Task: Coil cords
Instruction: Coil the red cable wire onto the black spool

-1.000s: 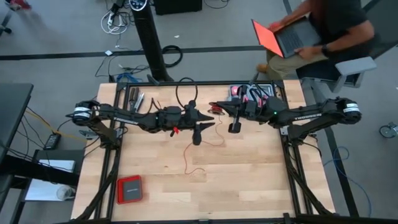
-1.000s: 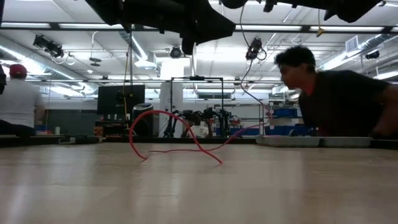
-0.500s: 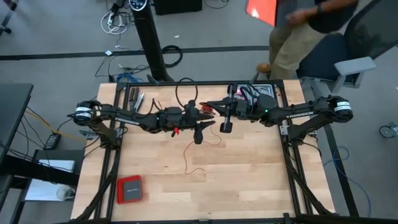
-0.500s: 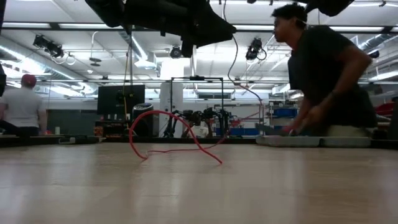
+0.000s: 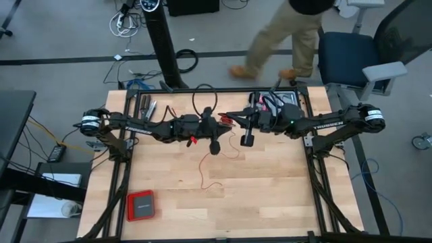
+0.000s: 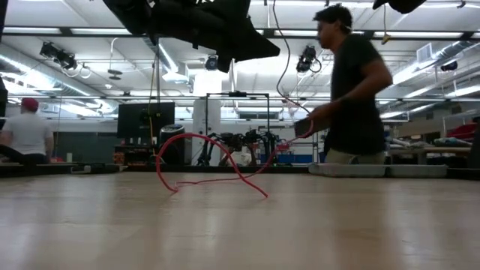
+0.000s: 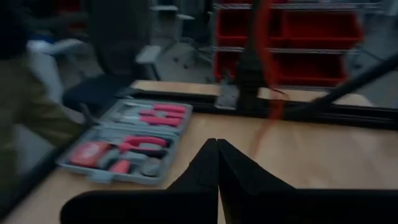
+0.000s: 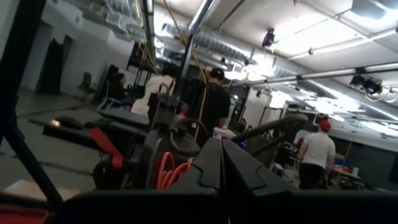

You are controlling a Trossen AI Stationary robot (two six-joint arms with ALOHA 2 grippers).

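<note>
While the left gripper (image 5: 225,122) sat with its fingers apart a second ago, it now shows them pressed together just above the centre of the high view, and the left wrist view shows the two dark fingers (image 7: 217,163) meeting at a point with nothing visible between them; whether the thin strand is pinched there cannot be told. Facing it from the right of centre, the right gripper (image 5: 233,115) is likewise closed, its tips almost touching the left one's, having slid leftward over the last second. Below the pair, the red cord (image 5: 214,165) trails down the middle of the wooden table (image 5: 270,196) in loose bends, and in the low view it (image 6: 196,156) arches up left of centre and rises toward the arms, so it hangs from one of them; a small coil is already bunched at the gripper tips, and the closing probably marks a fresh hold for gathering a loop. Farther out, the grey tool tray (image 7: 118,146) lies at the left of the wrist view, a red box (image 5: 141,204) sits lower left in the high view, and a person (image 6: 349,90) walks past behind.
</note>
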